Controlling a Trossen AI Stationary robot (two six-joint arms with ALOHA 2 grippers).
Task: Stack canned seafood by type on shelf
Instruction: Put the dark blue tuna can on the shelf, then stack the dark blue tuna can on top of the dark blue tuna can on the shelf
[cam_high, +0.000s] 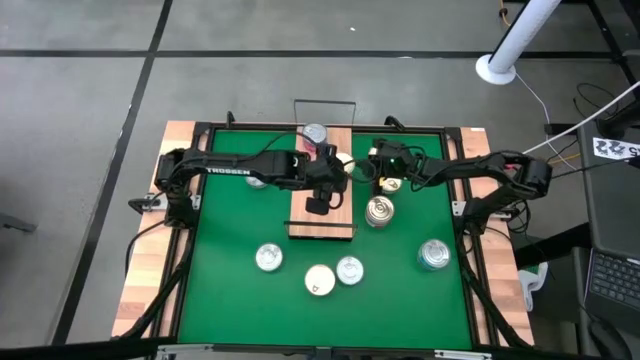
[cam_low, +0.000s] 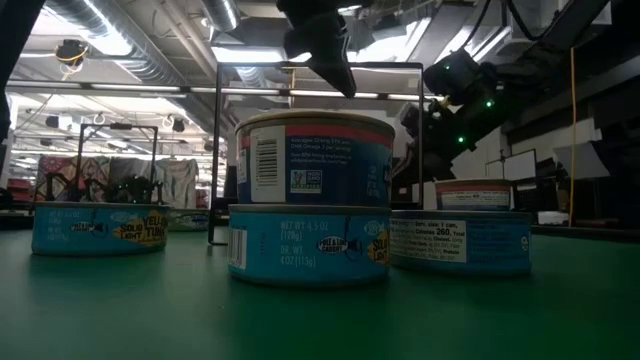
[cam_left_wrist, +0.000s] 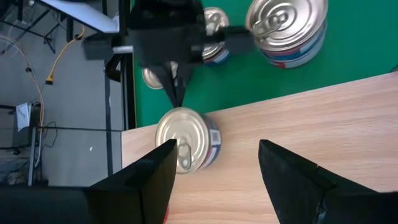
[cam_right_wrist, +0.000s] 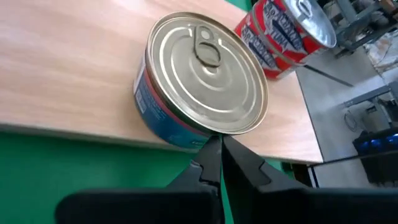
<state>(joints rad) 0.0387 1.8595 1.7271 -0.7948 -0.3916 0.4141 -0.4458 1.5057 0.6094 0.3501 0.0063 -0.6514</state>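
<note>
Pressed together and empty at the right gripper (cam_right_wrist: 216, 148), with the tip pointed straight at the side wall of a tin (cam_right_wrist: 202, 81) dead ahead, touching it or just short; cannot tell which. Sitting upright on the near edge of the shelf (cam_right_wrist: 74, 74), that tin: low, round, so no long axis to line up with, only the flat lid up and the curved wall facing the tip. Smooth ribbed silver lid with a pull-ring, blue and red paper label round the wall, pale wood grain underneath. Further along the board, well apart, two red tins (cam_right_wrist: 289, 31) stacked. Spread wide and holding nothing at the left gripper (cam_left_wrist: 216, 152), hovering over the board from the opposite side, with the same tin just ahead near one finger (cam_left_wrist: 163, 163). Judged nearer: the right one, though shut like this good only for a nudge. Beyond the board, loose tins (cam_high: 349, 270) upright on the green mat (cam_high: 230, 220).
</note>
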